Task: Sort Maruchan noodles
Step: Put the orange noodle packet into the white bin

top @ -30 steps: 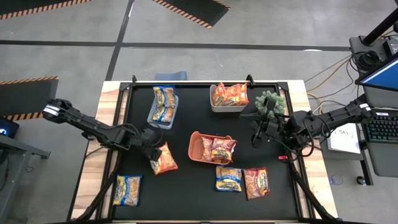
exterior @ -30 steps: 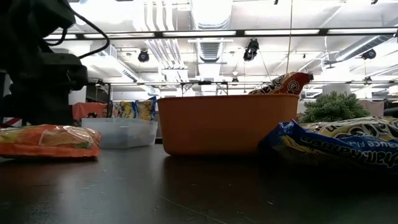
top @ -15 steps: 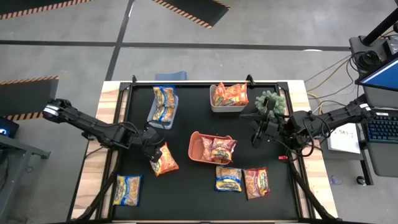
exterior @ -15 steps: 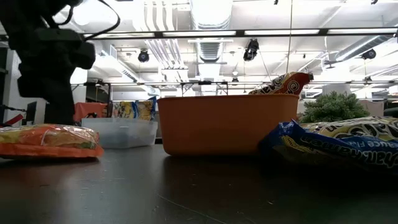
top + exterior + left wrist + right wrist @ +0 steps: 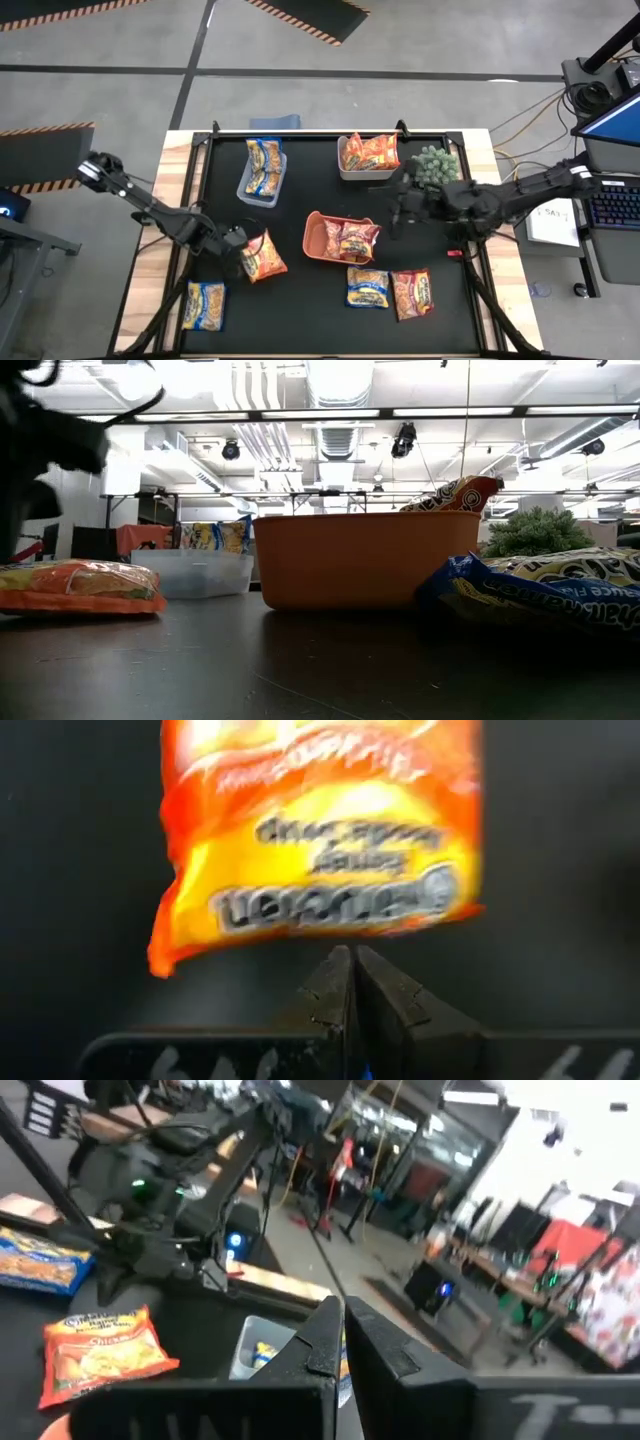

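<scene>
An orange noodle packet [image 5: 262, 256] lies flat on the black table, also seen in the low view [image 5: 80, 585] and the left wrist view [image 5: 320, 850]. My left gripper [image 5: 236, 246] is shut just off the packet's left edge, pointing steeply down; its tips [image 5: 352, 955] stand a little short of the packet's crimped end. My right gripper [image 5: 395, 205] is shut and level, high above the table to the right of the white bin [image 5: 366, 170] and the orange bin [image 5: 318, 238]. Other packets lie loose near the front: blue ones [image 5: 205, 305] [image 5: 367, 287] and a red one [image 5: 412, 293].
A clear bin [image 5: 258, 185] at the back holds blue-and-yellow packets, the white bin holds red-orange ones, and the orange bin holds two packets [image 5: 356, 241]. A small green plant [image 5: 436, 164] stands at the back right, close to my right arm. The tabletop has wooden side strips [image 5: 175, 200].
My left gripper has shut beside the orange packet and drawn back toward the table's left edge, rising a little and rolling; the packet stays flat where it was. My right gripper has moved toward the table's left, but is still to the right of the white and orange bins.
</scene>
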You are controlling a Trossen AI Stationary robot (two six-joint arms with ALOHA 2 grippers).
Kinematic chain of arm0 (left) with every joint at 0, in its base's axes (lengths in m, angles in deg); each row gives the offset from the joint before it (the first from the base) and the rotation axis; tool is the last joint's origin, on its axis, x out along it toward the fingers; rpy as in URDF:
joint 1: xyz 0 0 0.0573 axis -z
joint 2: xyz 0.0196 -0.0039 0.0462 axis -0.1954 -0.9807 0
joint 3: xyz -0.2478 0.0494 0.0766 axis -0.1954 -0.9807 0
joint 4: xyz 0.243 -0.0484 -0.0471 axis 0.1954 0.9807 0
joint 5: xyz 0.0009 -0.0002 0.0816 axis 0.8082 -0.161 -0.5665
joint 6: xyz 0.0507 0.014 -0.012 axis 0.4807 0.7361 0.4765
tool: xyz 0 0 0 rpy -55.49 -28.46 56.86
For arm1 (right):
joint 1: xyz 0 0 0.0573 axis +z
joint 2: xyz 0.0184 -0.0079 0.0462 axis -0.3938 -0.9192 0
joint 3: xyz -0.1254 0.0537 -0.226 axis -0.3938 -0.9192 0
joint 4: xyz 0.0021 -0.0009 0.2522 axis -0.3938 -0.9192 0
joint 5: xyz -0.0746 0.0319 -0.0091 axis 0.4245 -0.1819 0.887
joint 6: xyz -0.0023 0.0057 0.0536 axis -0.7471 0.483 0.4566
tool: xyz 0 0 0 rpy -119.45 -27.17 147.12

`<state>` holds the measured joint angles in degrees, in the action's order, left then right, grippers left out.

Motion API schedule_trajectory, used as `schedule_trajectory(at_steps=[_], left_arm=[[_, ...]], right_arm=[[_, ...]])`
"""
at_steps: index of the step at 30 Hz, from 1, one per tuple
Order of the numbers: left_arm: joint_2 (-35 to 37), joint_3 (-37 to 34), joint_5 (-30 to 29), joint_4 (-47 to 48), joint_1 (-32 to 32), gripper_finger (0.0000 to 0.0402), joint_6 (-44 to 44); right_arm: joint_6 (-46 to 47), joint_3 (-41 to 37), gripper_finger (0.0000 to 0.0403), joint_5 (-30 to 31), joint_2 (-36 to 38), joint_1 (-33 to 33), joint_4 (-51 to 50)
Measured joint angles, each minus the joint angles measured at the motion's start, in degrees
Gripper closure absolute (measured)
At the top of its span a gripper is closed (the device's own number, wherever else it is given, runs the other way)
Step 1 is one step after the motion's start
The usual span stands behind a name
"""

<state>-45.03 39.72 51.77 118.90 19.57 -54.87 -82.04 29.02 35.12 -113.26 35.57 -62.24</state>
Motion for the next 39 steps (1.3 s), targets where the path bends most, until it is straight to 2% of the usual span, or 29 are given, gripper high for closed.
schedule_trajectory(at_steps=[5, 11, 13, 16, 19, 22, 28, 31, 35, 39], left_arm=[[-3.0, -2.0, -10.1, 0.2, 2.4, 0.0401, -3.7], [-7.7, -3.0, -15.5, -0.8, 2.0, 0.0402, -2.4], [-8.9, -3.2, -19.2, -0.7, 1.2, 0.0402, -2.6], [-10.0, -3.2, -25.1, 0.2, -1.1, 0.0402, -4.2], [-9.4, -2.1, -23.5, 3.2, -2.3, 0.0402, -1.8], [-6.8, -0.3, -20.6, 6.1, -2.0, 0.0402, 1.8], [-0.7, 1.2, -16.7, 2.5, 1.0, 0.0401, 7.3], [0.5, 0.5, -15.6, -3.1, 3.2, 0.0401, 7.4], [-0.6, -0.8, -15.7, -10.0, 5.8, 0.0401, 7.0], [-4.2, -1.0, -17.4, -11.3, 6.8, 0.0401, 5.3]], right_arm=[[6.1, 6.8, 0.0394, 0.0, -8.6, -2.6, -3.0], [11.2, 14.3, 0.0394, -0.3, -17.0, -4.3, -13.4], [13.7, 16.7, 0.0394, -4.0, -19.5, -5.3, -15.8], [18.2, 19.9, 0.0394, -14.2, -24.1, -7.6, -19.1], [22.0, 23.5, 0.0394, -23.2, -28.7, -10.1, -21.6], [25.2, 26.5, 0.0394, -27.3, -33.1, -12.2, -21.4], [26.0, 32.0, 0.0394, -28.4, -42.4, -13.9, -21.5], [26.0, 34.9, 0.0394, -28.5, -46.3, -14.5, -21.6], [25.9, 38.5, 0.0394, -28.5, -50.8, -15.1, -22.2], [25.9, 41.1, 0.0394, -29.5, -53.6, -15.4, -21.9]])
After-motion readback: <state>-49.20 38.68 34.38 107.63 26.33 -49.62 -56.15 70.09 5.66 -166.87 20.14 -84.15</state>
